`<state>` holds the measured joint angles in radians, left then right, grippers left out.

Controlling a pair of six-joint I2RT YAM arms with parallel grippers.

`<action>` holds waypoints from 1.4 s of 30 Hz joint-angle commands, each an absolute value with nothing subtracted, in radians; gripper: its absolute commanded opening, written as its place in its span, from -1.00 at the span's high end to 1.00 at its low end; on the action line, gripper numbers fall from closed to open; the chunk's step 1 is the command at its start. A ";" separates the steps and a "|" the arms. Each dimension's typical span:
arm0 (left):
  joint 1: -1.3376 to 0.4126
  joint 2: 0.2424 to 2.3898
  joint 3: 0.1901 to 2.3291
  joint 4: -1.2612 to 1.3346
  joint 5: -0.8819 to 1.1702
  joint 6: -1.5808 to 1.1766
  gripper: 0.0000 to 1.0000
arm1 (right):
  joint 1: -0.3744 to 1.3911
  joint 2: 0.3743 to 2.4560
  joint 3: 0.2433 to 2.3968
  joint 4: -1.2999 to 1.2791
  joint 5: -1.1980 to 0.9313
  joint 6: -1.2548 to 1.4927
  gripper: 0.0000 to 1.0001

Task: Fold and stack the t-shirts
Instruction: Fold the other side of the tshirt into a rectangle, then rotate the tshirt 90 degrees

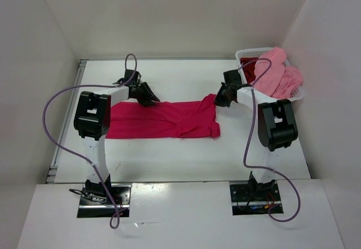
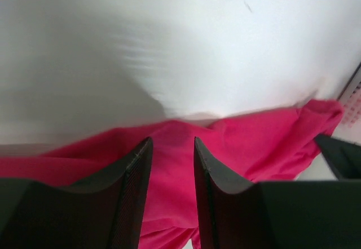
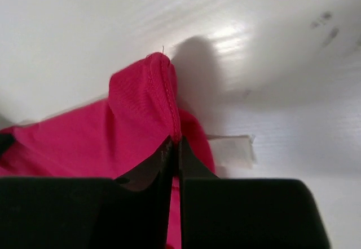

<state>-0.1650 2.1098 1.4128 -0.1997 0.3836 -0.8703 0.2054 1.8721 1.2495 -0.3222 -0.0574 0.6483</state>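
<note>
Crimson-pink t-shirt (image 1: 163, 119) sits pinched in right jaws, between left jaws.

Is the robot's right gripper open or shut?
Shut. The right gripper has its jaws pressed together on the stitched hem of the crimson shirt, and the cloth stands up in a fold above them.

A crimson-pink t-shirt (image 2: 256, 139) bunches up between the parted jaws, on a white table (image 2: 197, 40).
</note>
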 commanded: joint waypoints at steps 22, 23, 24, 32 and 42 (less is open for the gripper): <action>-0.107 1.838 1.279 -0.147 0.385 -0.885 0.14 | 0.222 1.539 1.134 -0.442 -0.051 0.687 -0.06; -0.118 1.819 1.270 -0.147 0.385 -0.885 0.16 | 0.266 1.539 1.134 -0.451 -0.051 0.687 0.10; -0.118 1.803 1.270 -0.161 0.385 -0.867 0.22 | 0.294 1.539 1.134 -0.462 -0.067 0.687 0.48; -0.169 1.628 1.189 -0.239 0.360 -0.755 0.59 | 0.480 1.623 0.985 -0.344 -0.156 0.805 0.94; -0.178 1.539 1.178 -0.294 0.391 -0.744 0.48 | 0.390 2.072 1.334 -0.334 -0.130 0.776 0.94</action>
<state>-0.1726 1.6009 1.1690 -0.2722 0.3721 -0.7696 0.4198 1.9194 1.1805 -0.3756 -0.1993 0.8093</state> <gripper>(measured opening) 0.250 0.029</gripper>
